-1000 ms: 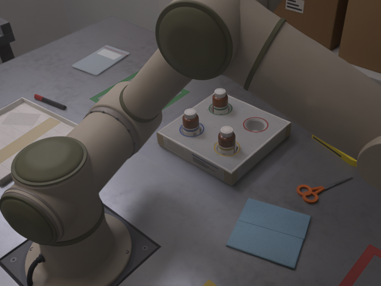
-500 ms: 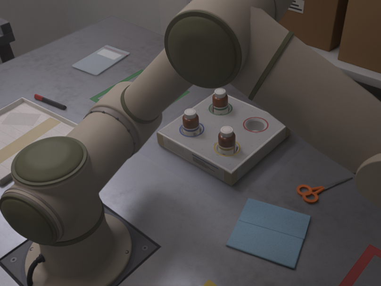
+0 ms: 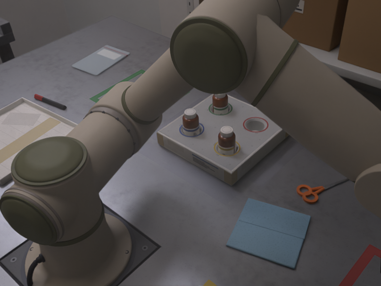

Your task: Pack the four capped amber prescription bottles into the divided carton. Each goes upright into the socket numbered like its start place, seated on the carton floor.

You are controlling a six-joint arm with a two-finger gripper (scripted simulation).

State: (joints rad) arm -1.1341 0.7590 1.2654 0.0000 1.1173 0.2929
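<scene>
Three capped amber bottles stand upright in sockets of the white divided carton. One bottle is in the blue-ringed socket, one in the yellow-ringed socket, and one in the green-ringed socket, its cap hidden behind the arm's elbow. The red-ringed socket is empty. A fourth bottle is out of sight. The arm sweeps over the carton toward the right edge of the scene, and my gripper is outside the picture.
A large tan robot arm crosses the table above the carton. A blue folded cloth lies in front of the carton, orange scissors to its right. A tray, a red marker and a grey card lie at left.
</scene>
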